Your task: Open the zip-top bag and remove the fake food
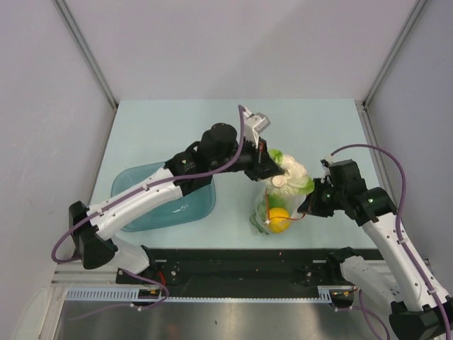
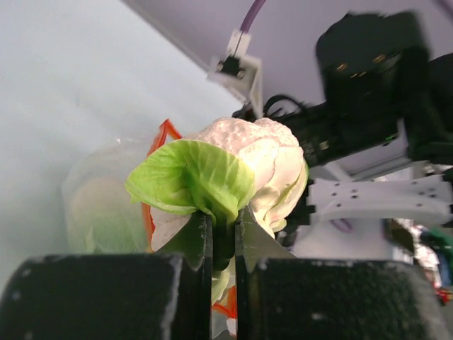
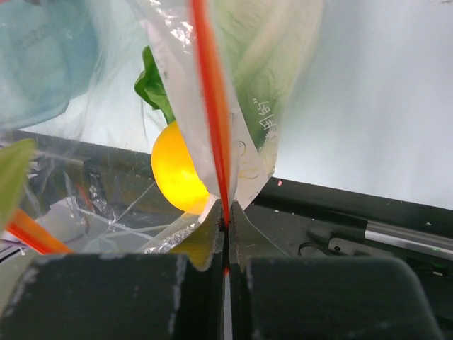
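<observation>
Near the front edge of the bench (image 1: pixel 177 127), your right pincer (image 3: pixel 226 212) is closed on the red zip strip (image 3: pixel 212 106) of the zip-top bag (image 1: pixel 265 202). The bag is just right of the teal tray (image 1: pixel 152 212). It contains two pieces of fake food, a round yellow fruit (image 1: pixel 279 220) and dark green lettuce (image 3: pixel 152 85). Farther back, at the bag's mouth, your left pincer (image 2: pixel 223 223) grips the green leaf of the white cauliflower (image 2: pixel 255 152).

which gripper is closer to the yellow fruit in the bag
Right. The right gripper pinches the zip-top bag by its red zip strip, right beside the yellow fruit. The left gripper is farther off, shut on the cauliflower by its green leaf, at the bag's far end.
</observation>
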`<state>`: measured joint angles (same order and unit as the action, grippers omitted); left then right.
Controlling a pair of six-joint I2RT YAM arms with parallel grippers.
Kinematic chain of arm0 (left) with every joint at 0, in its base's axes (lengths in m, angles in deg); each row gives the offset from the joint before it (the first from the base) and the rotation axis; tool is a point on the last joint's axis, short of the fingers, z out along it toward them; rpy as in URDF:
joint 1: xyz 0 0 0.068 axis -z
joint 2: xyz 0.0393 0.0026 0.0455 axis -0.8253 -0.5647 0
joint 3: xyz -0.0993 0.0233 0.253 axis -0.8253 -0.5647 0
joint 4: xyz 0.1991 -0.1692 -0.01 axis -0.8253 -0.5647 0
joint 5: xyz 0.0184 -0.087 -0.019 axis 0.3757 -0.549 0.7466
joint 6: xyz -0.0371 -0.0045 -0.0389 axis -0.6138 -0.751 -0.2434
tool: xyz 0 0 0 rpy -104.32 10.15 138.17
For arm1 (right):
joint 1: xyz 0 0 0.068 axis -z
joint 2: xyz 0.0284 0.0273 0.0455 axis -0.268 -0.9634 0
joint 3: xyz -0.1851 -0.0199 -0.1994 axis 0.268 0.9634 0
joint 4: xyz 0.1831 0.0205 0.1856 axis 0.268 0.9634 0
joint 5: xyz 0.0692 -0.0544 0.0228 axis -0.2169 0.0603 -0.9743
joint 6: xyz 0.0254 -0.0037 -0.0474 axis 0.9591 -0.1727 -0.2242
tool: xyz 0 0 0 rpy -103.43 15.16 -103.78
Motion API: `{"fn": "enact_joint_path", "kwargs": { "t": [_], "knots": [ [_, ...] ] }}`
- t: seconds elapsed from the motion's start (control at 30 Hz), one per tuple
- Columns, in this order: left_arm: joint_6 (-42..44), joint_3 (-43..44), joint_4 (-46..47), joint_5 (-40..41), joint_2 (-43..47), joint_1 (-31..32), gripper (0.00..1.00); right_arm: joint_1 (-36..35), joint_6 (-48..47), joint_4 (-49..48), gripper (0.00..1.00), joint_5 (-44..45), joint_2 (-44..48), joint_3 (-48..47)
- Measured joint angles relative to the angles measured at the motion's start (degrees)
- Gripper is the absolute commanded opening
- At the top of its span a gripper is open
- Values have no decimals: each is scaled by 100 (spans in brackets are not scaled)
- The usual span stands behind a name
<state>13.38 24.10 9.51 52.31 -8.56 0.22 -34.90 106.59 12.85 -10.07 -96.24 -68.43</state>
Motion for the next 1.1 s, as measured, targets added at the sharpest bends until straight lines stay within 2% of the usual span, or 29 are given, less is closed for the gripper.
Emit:
{"fn": "enact_joint_path", "kwargs": {
  "t": [0.2, 0.43, 0.57, 0.73, 1.1],
  "knots": [
    [-623, -173, 813, -968, 232, -367, 0, 24, -55, -2, 0, 46, -22, 48],
    [-310, -170, 835, -1390, 807, -411, 0, 46, -103, -74, 0, 26, -68, 146],
    [-33, -151, 741, -1331, 1213, -560, 0, 46, -111, -107, 0, -9, -107, 201],
    [503, -92, 258, -382, 1746, -651, 0, 48, -129, -146, 0, -66, -203, 225],
    [1513, 74, -1462, 3633, 2511, -1016, 0, 70, -245, -267, 0, -205, -417, 229]
  ]
}}
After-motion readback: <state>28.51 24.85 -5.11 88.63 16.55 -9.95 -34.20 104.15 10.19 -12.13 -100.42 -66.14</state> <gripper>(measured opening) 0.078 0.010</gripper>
